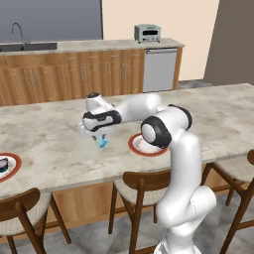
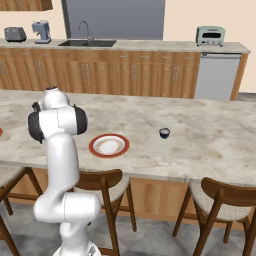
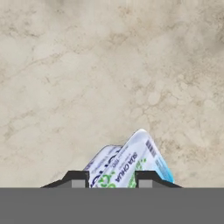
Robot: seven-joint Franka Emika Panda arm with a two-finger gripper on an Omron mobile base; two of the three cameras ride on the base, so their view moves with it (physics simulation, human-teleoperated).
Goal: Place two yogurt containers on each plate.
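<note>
Gripping boxy blue yogurt container (image 3: pixel 131 164)

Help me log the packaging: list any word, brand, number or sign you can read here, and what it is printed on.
"SEA OHIA", roughly, blurred and uncertain: on the light blue yogurt container between the claw tips.
Green and dark print beside it on that container: too blurred to read.
Dark yogurt cup on the counter: too small to read.

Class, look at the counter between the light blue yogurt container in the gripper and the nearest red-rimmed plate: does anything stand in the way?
Nothing visible does. The light blue yogurt container sits between the fingers of the gripper, and the marble counter between it and the nearest plate shows bare.
</note>
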